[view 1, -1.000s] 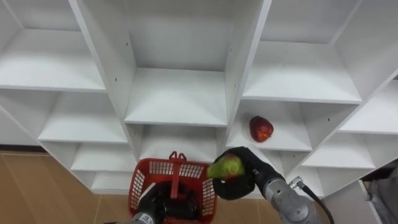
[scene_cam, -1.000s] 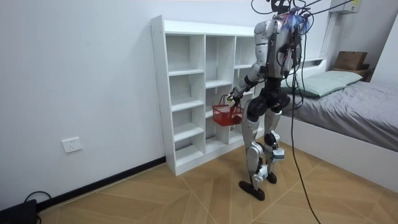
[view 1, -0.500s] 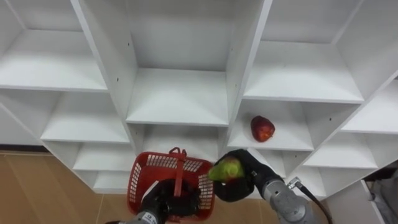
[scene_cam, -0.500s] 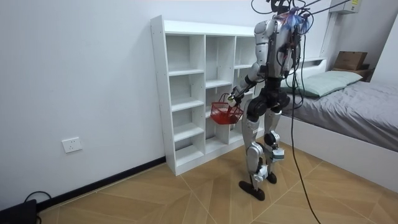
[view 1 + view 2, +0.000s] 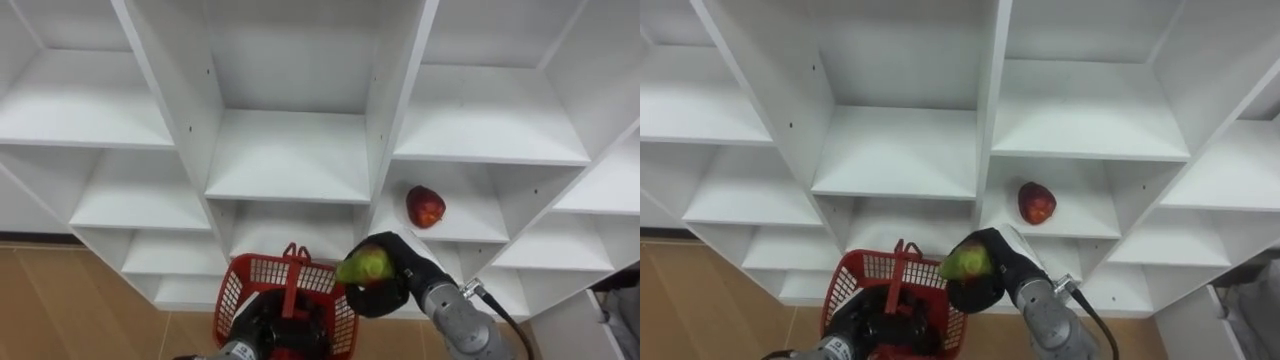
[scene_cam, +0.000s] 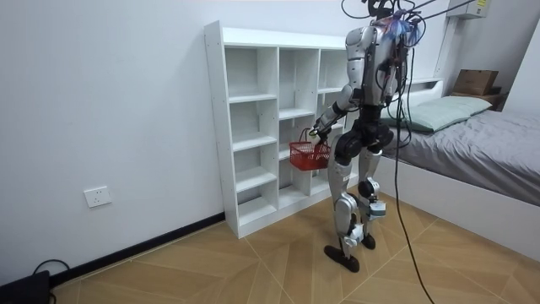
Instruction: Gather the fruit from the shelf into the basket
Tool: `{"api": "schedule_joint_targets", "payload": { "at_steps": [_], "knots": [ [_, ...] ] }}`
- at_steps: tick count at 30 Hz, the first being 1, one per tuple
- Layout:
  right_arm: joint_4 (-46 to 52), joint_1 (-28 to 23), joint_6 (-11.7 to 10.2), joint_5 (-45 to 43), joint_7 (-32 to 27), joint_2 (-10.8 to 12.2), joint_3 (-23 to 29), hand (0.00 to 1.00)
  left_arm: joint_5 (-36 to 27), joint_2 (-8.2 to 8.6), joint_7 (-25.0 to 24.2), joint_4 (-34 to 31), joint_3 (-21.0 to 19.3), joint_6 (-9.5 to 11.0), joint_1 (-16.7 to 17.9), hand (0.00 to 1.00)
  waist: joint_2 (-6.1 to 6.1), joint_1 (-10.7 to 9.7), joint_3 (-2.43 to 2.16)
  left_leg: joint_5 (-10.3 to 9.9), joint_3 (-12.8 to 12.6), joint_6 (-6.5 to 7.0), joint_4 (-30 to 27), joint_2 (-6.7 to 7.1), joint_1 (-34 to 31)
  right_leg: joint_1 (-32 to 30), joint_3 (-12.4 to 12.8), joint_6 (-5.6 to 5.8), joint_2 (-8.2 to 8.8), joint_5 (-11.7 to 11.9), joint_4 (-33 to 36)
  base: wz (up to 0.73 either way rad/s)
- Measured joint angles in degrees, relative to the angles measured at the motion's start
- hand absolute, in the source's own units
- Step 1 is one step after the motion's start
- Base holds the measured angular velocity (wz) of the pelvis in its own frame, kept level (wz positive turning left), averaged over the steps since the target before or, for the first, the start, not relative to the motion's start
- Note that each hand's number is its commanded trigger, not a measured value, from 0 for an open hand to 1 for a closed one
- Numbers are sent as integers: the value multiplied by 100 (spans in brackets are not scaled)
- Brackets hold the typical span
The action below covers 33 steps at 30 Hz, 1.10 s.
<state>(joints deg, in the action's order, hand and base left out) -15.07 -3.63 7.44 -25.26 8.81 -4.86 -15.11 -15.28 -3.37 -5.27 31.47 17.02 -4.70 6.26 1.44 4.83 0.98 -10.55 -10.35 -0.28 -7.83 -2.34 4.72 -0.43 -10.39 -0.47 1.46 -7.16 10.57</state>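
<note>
Transfer step, seen from the head camera. The left robot hand (image 5: 272, 332) is curled around the upright handle of the red basket (image 5: 238, 296), a rigid plastic lattice with open mesh walls, carried in front of the closet (image 5: 290, 155). Just beside the basket's right rim, the right robot hand (image 5: 398, 288) grips a green fruit (image 5: 365, 266), which is smooth, glossy and oval. The fruit appears to be on its way into the basket. The next move calls for carrying it over the basket's mouth and loosening the fingers low enough that it does not bounce. Further right, a red fruit (image 5: 424, 206), rounded and shiny, lies on a shelf of smooth white board and remains to be collected.
</note>
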Motion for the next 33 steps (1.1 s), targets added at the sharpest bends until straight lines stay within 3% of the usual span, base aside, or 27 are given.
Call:
{"api": "schedule_joint_targets", "payload": {
  "at_steps": [13, 21, 33],
  "knots": [
    [-244, 50, 21, -5, 11, -5, -238, 100, -3, 16, -34, -13, 18, -3, 23, 100, -56, 31, -35, 0, 104, 0, -9, 11, 12, 74, -75, 9, 19, -27, 0, 3],
    [-416, 100, 35, -47, 47, -5, -377, 100, -13, 2, -30, -21, 136, -3, 80, 100, -48, 38, -30, 0, 155, 0, -69, 10, 12, 137, -81, 7, 20, -38, -1, 3],
    [-495, 435, 40, -773, 418, 80, -570, 100, 3, 25, -60, -81, 389, -3, 80, 100, 0, 50, -10, 0, 261, -1, -77, 14, -8, 144, -197, 4, 25, -51, -3, 4]
  ]
}}
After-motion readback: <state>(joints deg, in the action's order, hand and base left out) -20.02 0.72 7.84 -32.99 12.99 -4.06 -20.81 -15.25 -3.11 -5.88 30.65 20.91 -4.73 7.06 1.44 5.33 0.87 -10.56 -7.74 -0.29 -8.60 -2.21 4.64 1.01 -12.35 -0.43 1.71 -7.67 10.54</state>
